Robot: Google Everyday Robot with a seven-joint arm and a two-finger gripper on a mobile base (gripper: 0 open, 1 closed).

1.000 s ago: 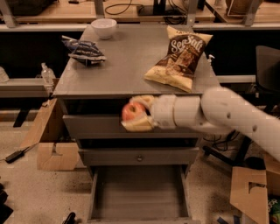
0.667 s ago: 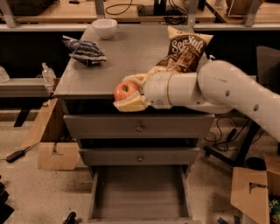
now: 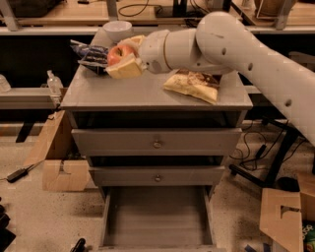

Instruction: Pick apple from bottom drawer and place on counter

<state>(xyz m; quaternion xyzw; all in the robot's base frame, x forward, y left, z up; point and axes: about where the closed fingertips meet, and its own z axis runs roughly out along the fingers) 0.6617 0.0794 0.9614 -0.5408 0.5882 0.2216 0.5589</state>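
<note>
Now my pincer [image 3: 124, 58] clamps the apple [image 3: 118, 52] over the bench [image 3: 128, 91] — seemingly not touching — poised for setting down.

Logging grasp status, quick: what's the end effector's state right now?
End effector: closed on the small round red-orange apple, held over the left rear part of the flat grey counter.

Your view, a robotics lab workshop: wooden workbenches [image 3: 54, 19] and cables [image 3: 142, 7] across the frame's top, cardboard boxes [image 3: 64, 174] lower left. Your gripper [image 3: 123, 55] clasps the apple [image 3: 115, 53] upper left, above the counter [image 3: 147, 91].
</note>
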